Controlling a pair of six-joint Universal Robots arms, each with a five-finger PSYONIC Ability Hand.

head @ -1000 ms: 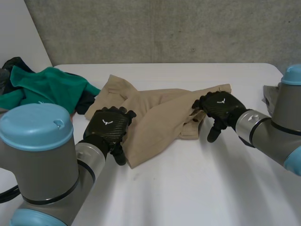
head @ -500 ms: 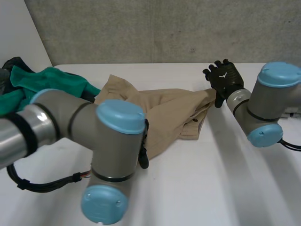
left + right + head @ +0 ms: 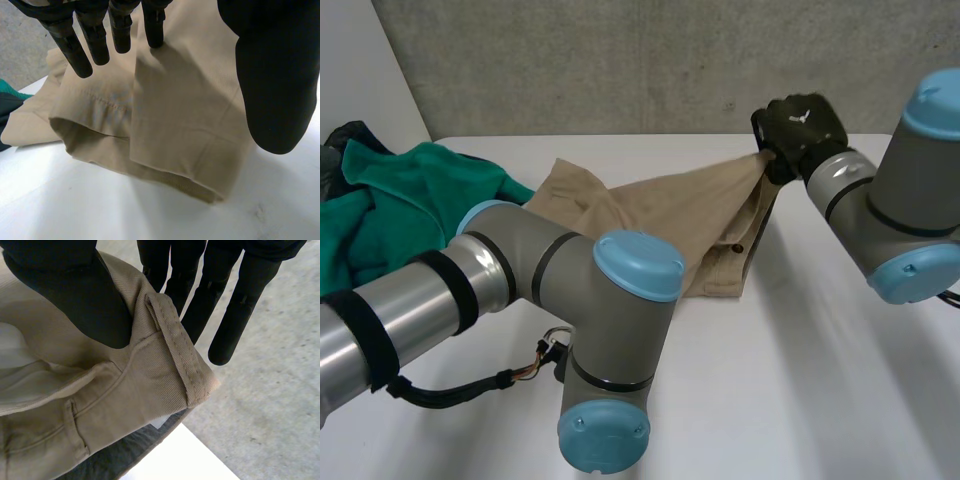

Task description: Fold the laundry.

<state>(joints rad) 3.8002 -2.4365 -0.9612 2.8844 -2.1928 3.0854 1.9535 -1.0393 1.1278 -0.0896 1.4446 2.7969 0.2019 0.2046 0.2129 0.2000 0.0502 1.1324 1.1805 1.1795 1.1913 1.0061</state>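
Tan trousers [image 3: 670, 225] lie across centre of white table [image 3: 800, 380], waistband end raised toward upper right of frame. Right hand [image 3: 798, 128] pinches waistband corner [image 3: 195, 385], thumb pressing cloth against fingers. Left hand [image 3: 75, 47] open: fingers straight, tips on or just above leg cloth near hem [image 3: 165, 172], thumb apart, gripping nothing. Green garment [image 3: 400, 200] heaped at left of frame, beside trousers. Step, by my reading: spreading trousers flat ahead of first fold. Next move likely needs left hand gripping other waistband corner while right keeps its own, then both lifting trousers off table.
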